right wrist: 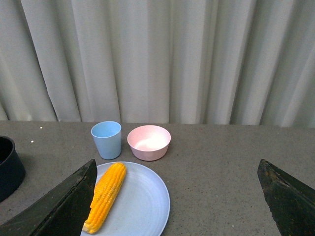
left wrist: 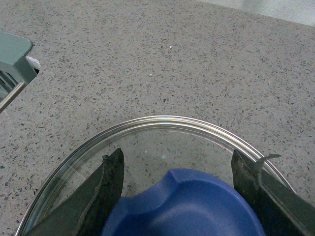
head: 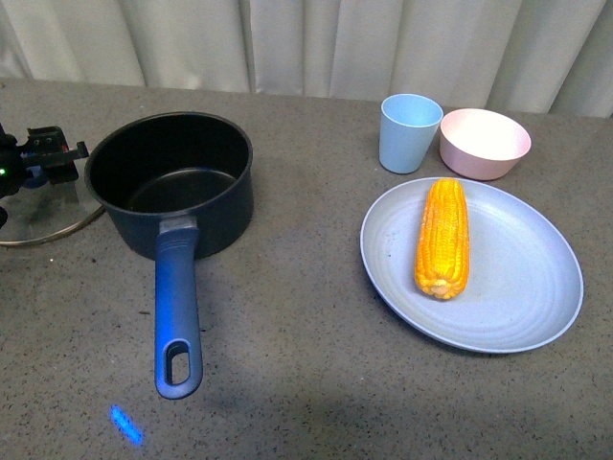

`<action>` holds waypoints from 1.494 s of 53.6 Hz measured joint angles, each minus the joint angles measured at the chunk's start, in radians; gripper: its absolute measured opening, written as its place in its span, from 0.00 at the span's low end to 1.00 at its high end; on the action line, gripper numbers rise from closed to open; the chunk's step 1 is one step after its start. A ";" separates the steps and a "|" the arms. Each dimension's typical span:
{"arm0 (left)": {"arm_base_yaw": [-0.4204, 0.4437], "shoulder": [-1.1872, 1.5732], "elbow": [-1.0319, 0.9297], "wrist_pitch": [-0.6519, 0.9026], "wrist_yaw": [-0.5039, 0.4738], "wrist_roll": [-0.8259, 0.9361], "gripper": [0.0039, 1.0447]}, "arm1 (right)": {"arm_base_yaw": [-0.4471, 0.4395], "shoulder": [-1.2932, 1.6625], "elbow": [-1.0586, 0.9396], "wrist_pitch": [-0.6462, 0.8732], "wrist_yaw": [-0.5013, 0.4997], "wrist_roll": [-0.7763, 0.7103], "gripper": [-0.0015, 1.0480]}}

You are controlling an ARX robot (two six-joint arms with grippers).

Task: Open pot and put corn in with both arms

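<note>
Closest to the front camera is the tip of the pot's long blue handle [head: 177,316], slot hole at its end, pointing away from the curtain. The pot [head: 172,182] itself is a dark navy saucepan, open, its black inside bare. Its lid [head: 38,216], clear glass with a steel rim, rests on the grey table [head: 306,393] just left of the pot, the rim near the pot's wall.

Your left gripper [left wrist: 179,183] sits over that lid, also just left of the pot. Its black fingers [left wrist: 110,187] are on both sides of the blue knob [left wrist: 187,211] but opening, so it is not gripping the lid by the knob.

You find the corn [head: 442,238] well to the right of the pot: one whole yellow-orange cob, husk-free, lying flat on a pale blue plate [head: 522,297]. Beyond the plate, further from the pot's handle end, stand a light blue cup [head: 409,131] and a pink bowl [head: 484,142], side by side.

Your right gripper [right wrist: 174,206] is spread wide with nothing between its jaws. It hangs apart from the corn, which lies ahead of it, close by one finger in the wrist view and not between the two.
</note>
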 joint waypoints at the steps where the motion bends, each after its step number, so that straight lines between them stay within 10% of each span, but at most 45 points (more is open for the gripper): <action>1: 0.000 0.000 0.000 -0.001 -0.001 0.000 0.57 | 0.000 0.000 0.000 0.000 0.000 0.000 0.91; 14: 0.005 -0.030 -0.034 0.021 -0.010 -0.006 0.95 | 0.000 0.000 0.000 0.000 0.000 0.000 0.91; 46: -0.032 -0.807 -0.609 -0.030 -0.011 -0.018 0.94 | 0.000 0.000 0.000 0.000 0.000 0.000 0.91; 52: -0.024 -0.961 -0.768 0.158 0.196 0.017 0.73 | 0.000 0.000 0.000 0.000 0.000 0.000 0.91; 71: -0.084 -1.268 -0.975 0.061 0.156 0.035 0.06 | 0.000 0.000 0.000 0.000 0.000 0.000 0.91; 80: -0.154 -1.441 -1.035 -0.053 0.089 0.036 0.03 | 0.000 0.000 0.000 0.000 0.000 0.000 0.91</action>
